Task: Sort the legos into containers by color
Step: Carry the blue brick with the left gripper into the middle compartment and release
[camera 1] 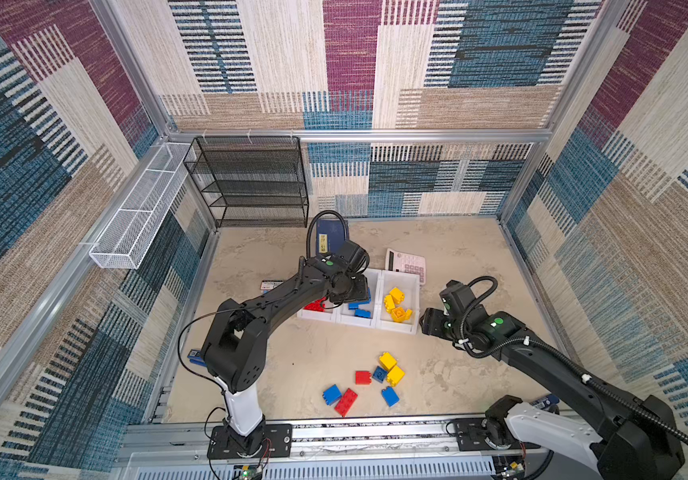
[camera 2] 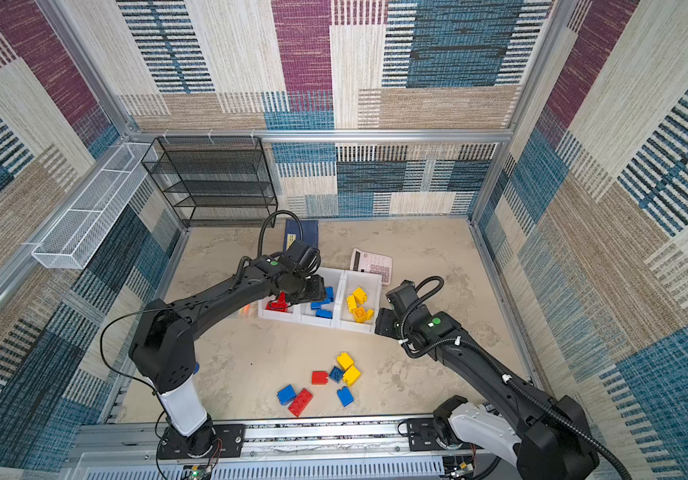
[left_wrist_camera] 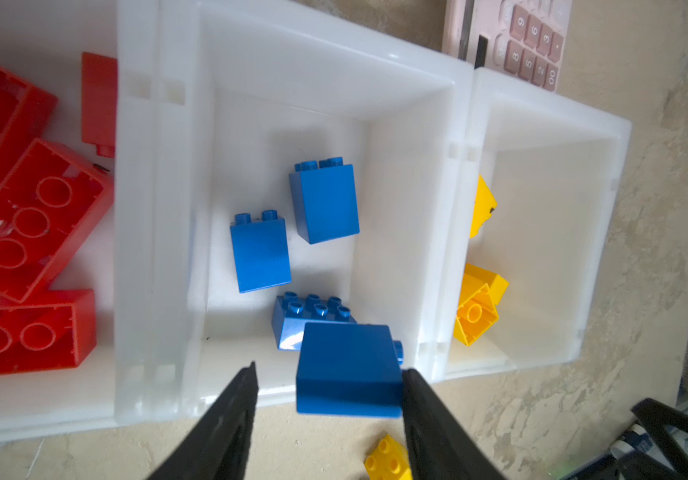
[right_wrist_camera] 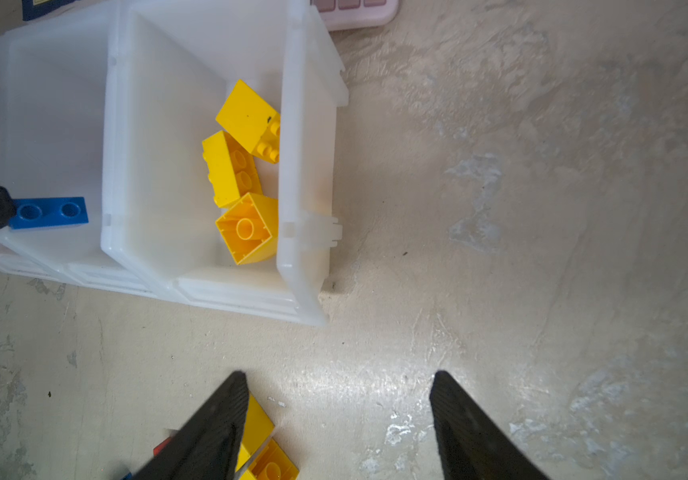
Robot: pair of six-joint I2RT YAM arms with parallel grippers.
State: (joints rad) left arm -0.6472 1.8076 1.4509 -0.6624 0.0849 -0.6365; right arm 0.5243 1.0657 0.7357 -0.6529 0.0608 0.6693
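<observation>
Your left gripper (left_wrist_camera: 332,368), ctr of both top views, stands parted over the mid bin (left_wrist_camera: 409,104); blue brick (left_wrist_camera: 348,370) touches one finger only. Your right gripper (right_wrist_camera: 338,374): wide apart, empty, right of bins (camera 1: 396,326). Seven loose legos (camera 1: 362,377) lower ctr.

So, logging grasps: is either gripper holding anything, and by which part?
Nothing gripped: left gripper, jaws open, straddles a blue brick, one finger touching its side; right gripper empty.

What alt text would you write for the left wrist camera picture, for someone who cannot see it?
The left hand, its fingers apart, has a blue brick between them above the middle white bin, where three blue bricks lie. Neighbouring bins hold red bricks and yellow bricks.
</observation>
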